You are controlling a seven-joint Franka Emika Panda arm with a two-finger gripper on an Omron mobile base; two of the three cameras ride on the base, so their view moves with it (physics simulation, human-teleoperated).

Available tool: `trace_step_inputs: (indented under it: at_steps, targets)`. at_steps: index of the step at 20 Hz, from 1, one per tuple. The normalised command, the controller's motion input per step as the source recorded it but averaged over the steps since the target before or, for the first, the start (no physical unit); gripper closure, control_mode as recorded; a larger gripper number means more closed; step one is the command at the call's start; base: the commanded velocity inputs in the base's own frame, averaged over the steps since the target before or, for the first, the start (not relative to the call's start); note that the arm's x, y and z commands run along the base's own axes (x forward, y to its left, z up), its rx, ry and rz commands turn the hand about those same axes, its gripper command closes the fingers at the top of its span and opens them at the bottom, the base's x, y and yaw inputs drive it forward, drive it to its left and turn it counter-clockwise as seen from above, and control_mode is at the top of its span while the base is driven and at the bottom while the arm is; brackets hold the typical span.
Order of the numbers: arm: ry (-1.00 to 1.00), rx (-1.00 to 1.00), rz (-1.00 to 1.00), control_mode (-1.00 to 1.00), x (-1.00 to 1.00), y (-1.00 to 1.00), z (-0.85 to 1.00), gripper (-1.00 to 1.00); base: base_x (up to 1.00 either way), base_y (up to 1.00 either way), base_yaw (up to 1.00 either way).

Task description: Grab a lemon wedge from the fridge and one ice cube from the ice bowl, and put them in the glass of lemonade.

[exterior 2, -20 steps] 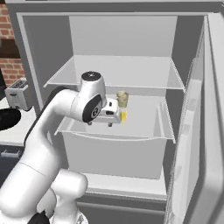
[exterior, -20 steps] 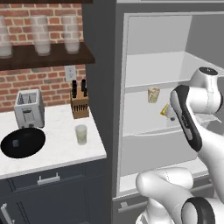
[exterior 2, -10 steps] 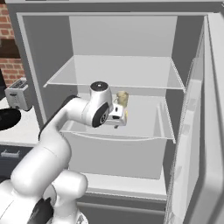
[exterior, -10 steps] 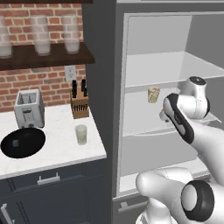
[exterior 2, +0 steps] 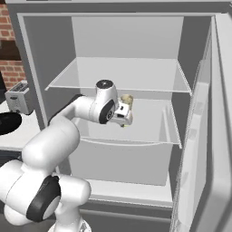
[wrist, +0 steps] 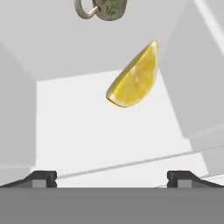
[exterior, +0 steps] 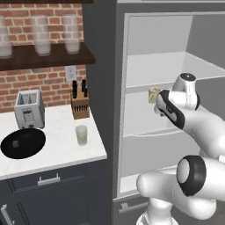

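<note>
The fridge (exterior 2: 199, 149) is seen with its door swung wide, pale grey shelves exposed. On the middle shelf (exterior 2: 149, 131) two things are kept: a small beige mug (exterior 2: 127, 100) with a greenish pattern and a looped handle, and, in front of it in the hand view, the lemon wedge (wrist: 134, 78). The upper shelf (exterior 2: 136, 74) is seen bare from the right base view.

On the white counter (exterior: 57, 151) left of the fridge, the ice bowl (exterior: 23, 143) is shown wide, shallow and black, with a single tiny greyish ice cube (exterior: 16, 143) lying in it. Just to its right, apart from it, the glass of lemonade (exterior: 81, 135) stands upright, filled with pale yellow-green liquid. A silver toaster (exterior: 29, 109) and a wooden knife block (exterior: 80, 104) are set against the brick wall, and three frosted glasses (exterior: 42, 35) are lined up on a dark wall shelf above.

The lemon wedge is pictured as a bright yellow crescent, its cut face pale and glistening, resting tilted on the shelf floor with one tip raised toward the mug.

The gripper (wrist: 112, 177) is held inside the fridge at the middle shelf, its two dark fingertips spread as wide as they go. Nothing is held between them; the wedge lies ahead of the tips, untouched.
</note>
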Motion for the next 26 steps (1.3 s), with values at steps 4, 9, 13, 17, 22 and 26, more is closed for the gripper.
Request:
trace_step_inputs:
  at_steps: [4, 9, 13, 17, 22, 26]
  targets:
    - [-0.13, 0.09, -0.06, -1.00, -0.10, -0.08, -0.30, -1.00, 0.00, 0.00, 0.00]
    - [-0.14, 0.04, -0.08, -1.00, 0.00, -0.08, -0.17, -1.00, 0.00, 0.00, 0.00]
    - [-0.11, 0.01, -0.11, -1.00, 0.20, -0.03, -0.01, -1.00, 0.00, 0.00, 0.00]
    - [-0.02, 0.00, -0.12, -1.00, 0.47, 0.00, 0.00, -1.00, 0.00, 0.00, 0.00]
    - [0.00, 0.01, -0.12, -1.00, 0.37, -0.01, 0.00, -1.00, 0.00, 0.00, 0.00]
    - [0.00, 0.05, -0.09, -1.00, 0.13, -0.11, 0.00, -1.00, 0.00, 0.00, 0.00]
